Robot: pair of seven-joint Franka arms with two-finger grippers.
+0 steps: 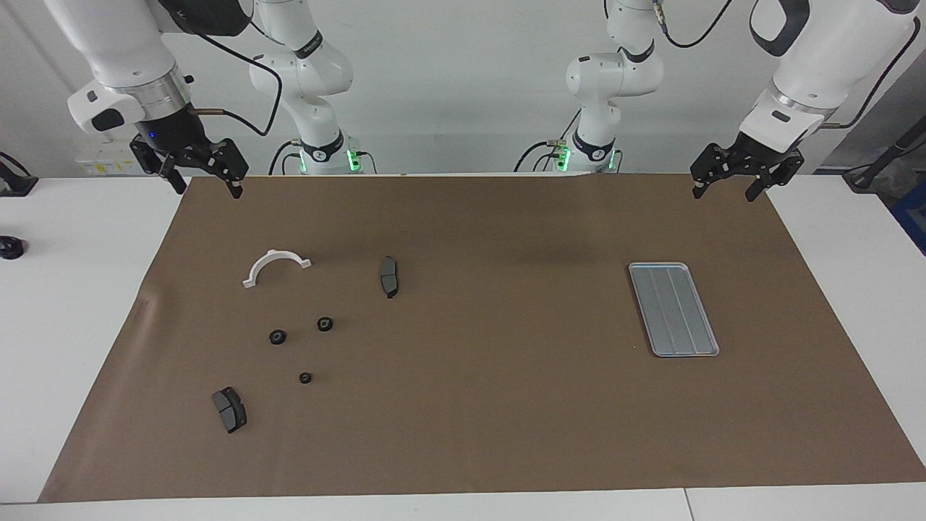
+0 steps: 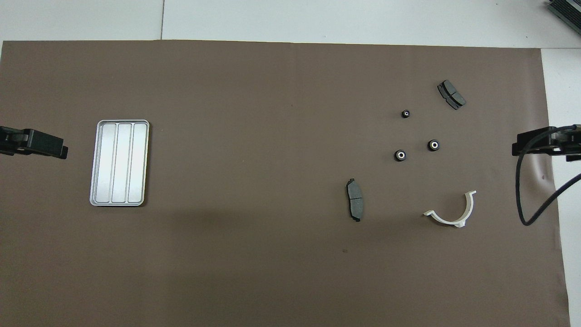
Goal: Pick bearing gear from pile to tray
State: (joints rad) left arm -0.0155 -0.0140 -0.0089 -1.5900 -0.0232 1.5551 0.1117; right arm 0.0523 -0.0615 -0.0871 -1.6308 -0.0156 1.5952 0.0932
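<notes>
The pile lies toward the right arm's end of the table. It holds three small black round rings (image 1: pixel 325 324) (image 1: pixel 278 337) (image 1: pixel 305 377), a white half-ring bracket (image 1: pixel 262 262) and two dark grey brake pads (image 1: pixel 389 276) (image 1: pixel 229 409). In the overhead view the rings (image 2: pixel 433 145) (image 2: pixel 400 155) (image 2: pixel 406 113), the bracket (image 2: pixel 447 220) and the pads (image 2: pixel 354 205) (image 2: pixel 451 94) also show. The silver ridged tray (image 1: pixel 673 309) (image 2: pixel 120 162) lies empty toward the left arm's end. My right gripper (image 1: pixel 206 187) hangs open and empty over the mat's edge near its base. My left gripper (image 1: pixel 725 192) hangs open and empty over the mat's edge near its base.
A brown mat (image 1: pixel 492 420) covers most of the white table. A black cable (image 2: pixel 526 200) loops from the right arm over the mat's edge. A small black object (image 1: pixel 11 247) sits at the table's edge at the right arm's end.
</notes>
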